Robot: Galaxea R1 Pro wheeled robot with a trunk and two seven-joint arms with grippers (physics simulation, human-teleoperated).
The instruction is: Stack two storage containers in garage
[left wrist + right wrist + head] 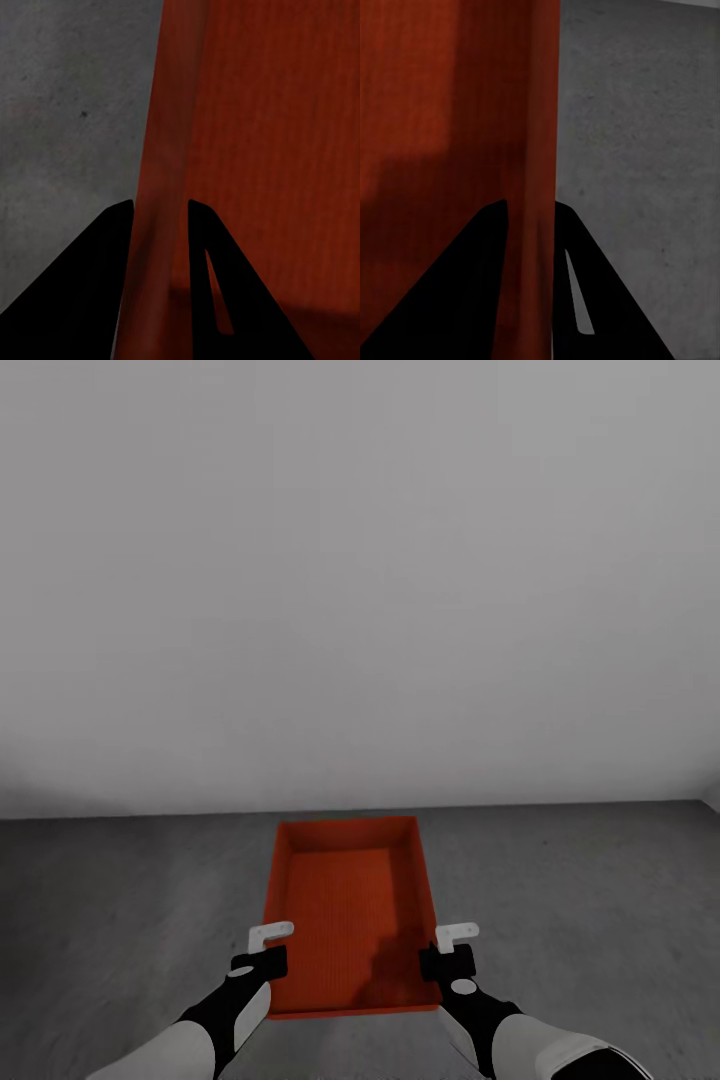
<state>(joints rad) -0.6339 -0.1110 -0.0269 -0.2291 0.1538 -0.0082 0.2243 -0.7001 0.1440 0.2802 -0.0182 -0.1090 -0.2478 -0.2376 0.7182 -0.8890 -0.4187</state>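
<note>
While my left pincer and right pincer each clamp a long wall, the storage container runs lengthwise ahead over the floor.

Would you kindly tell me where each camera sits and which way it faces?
Head view: high on the robot, facing forward and down at the bin, floor and wall; both forearms show.
Left wrist view: along the left gripper astride a bin wall.
Right wrist view: along the right gripper, likewise.
All share bin and floor.
</note>
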